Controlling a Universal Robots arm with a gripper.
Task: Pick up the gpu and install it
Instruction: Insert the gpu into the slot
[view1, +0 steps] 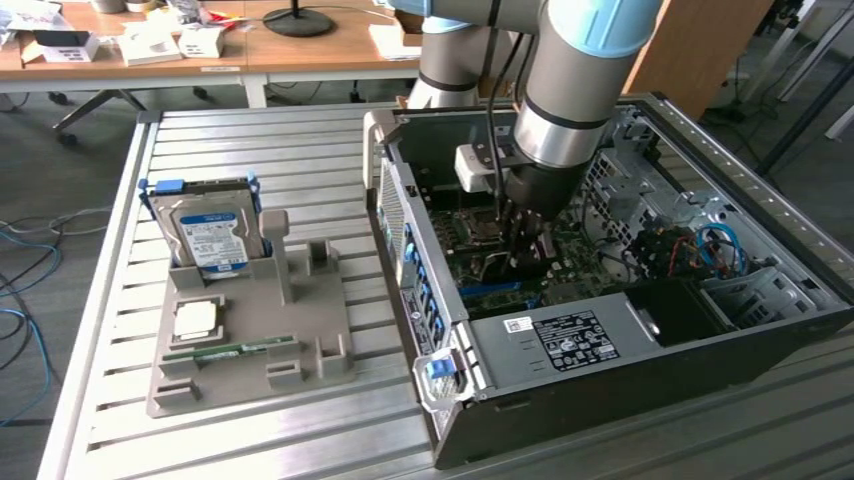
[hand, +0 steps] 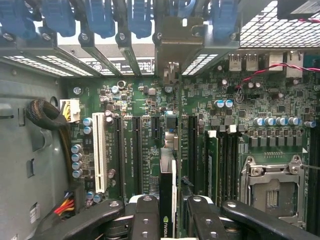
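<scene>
My gripper reaches down into the open computer case, over the green motherboard. In the wrist view the gpu is a thin dark card seen edge-on, with a green logo, standing between my two black fingers. My gripper is open around it. The card runs in line with the long black expansion slots, toward the metal bracket bay at the case's rear wall. I cannot tell whether its lower edge touches a slot.
On the exterior view's left, a grey holder carries a silver hard drive, a square chip and a green memory stick. Inside the case are the power supply, red and blue cables and the processor socket.
</scene>
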